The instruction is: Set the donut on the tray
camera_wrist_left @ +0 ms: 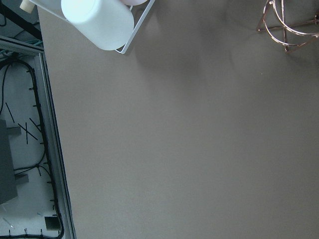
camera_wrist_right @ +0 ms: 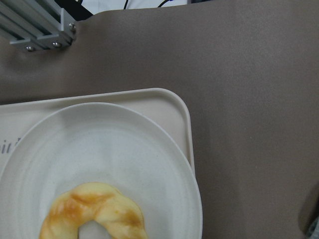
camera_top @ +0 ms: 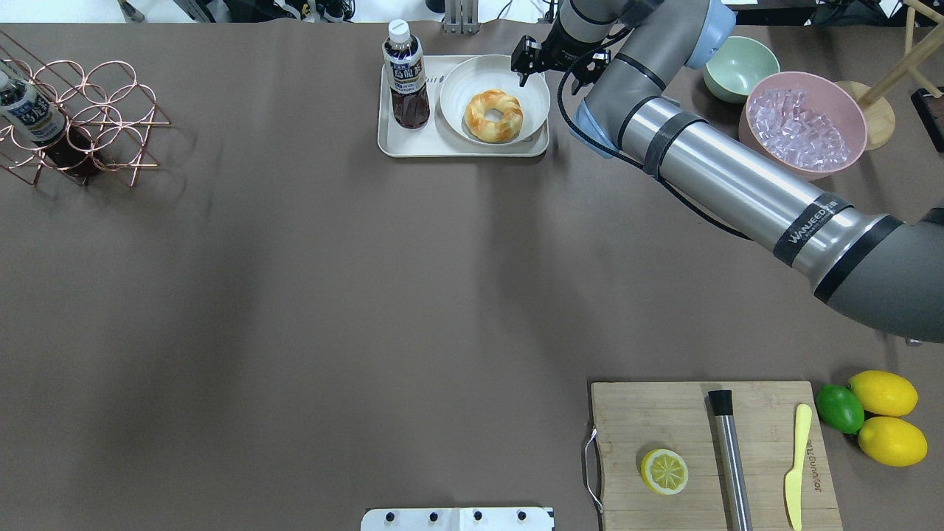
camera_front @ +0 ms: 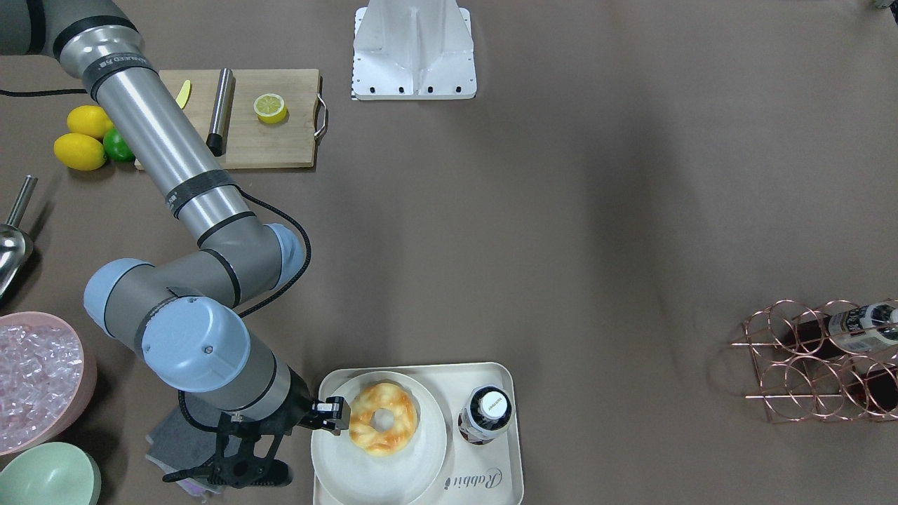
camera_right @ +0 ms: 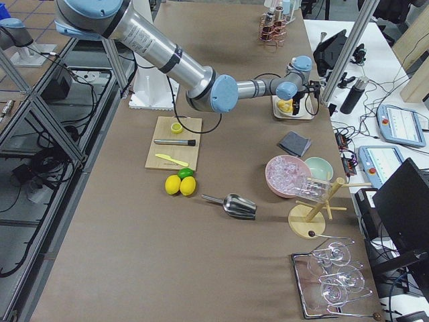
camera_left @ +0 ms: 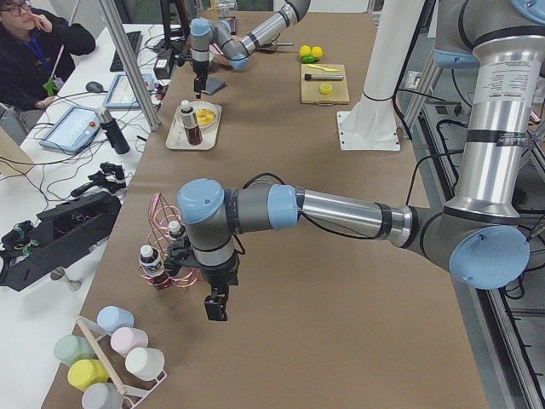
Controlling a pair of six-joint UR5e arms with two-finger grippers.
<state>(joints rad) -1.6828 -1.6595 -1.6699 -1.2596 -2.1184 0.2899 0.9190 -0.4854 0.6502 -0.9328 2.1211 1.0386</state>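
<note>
Hovering at the rim of the round white plate (camera_front: 337,463), the right gripper (camera_front: 335,415) carries nothing. Its two fingers are together or nearly so, with nothing held between them.

- The donut (camera_front: 382,419) lies flat in the middle of the plate, just beside the fingertips and seemingly not touching them.
- The plate sits inside the tray (camera_front: 491,379) and fills the half nearer the right arm.
- A dark drink bottle (camera_front: 487,414) stands upright in the tray's other half, just beside the plate.
- The right wrist view looks down on the plate rim, the tray corner and part of the donut. No finger shows in it.

Judgement: the donut already rests within the tray, by way of the plate, so the placing looks near complete. What remains is a clean withdrawal. To do that well:

- Rise straight up first, before any sideways swing.
- Don't let a low fingertip catch the plate's raised edge, since that could tip the plate or drag the pastry.
- Retreat away from the bottle, not across it.

The left gripper (camera_left: 215,307) hangs over bare table near the copper wire rack (camera_front: 814,358), well apart from the tray. Only the side view shows it, so I cannot tell how its fingers stand.
</note>
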